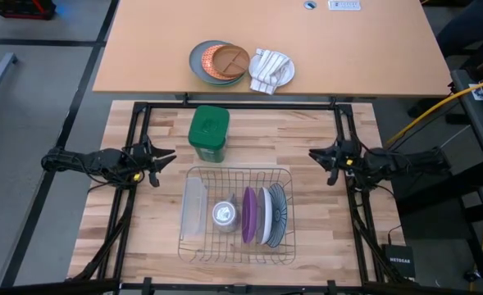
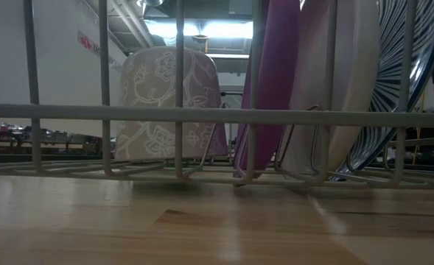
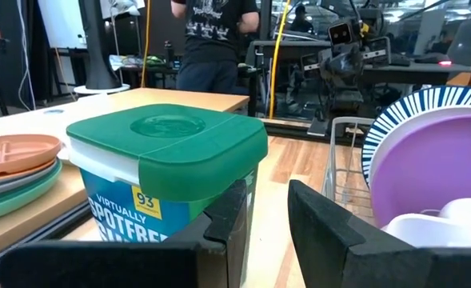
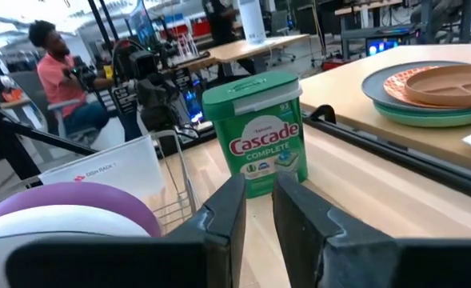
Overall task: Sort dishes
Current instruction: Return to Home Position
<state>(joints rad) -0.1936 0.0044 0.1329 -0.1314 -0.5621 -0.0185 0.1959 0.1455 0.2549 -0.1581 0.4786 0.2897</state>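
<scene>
Wire bars of the dish rack (image 2: 217,115) front the low view. Behind them the purple plate (image 2: 279,73), white plate (image 2: 353,73) and striped plate (image 2: 430,59) stand on edge, side by side. Sorting looks finished, and only homing the arms remains. The left pincer (image 1: 166,157) and right pincer (image 1: 316,156) sit off the rack's far corners, each empty with fingers slightly apart. A green Cascade tub (image 1: 208,133) stands between them, clear of both.

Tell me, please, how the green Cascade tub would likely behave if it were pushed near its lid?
The green tub stands somewhat taller than wide, so a high push might tip it; a low one would probably slide it across the smooth wooden table. Its plastic walls look stiff. Its fill, hence weight, is hidden.
</scene>
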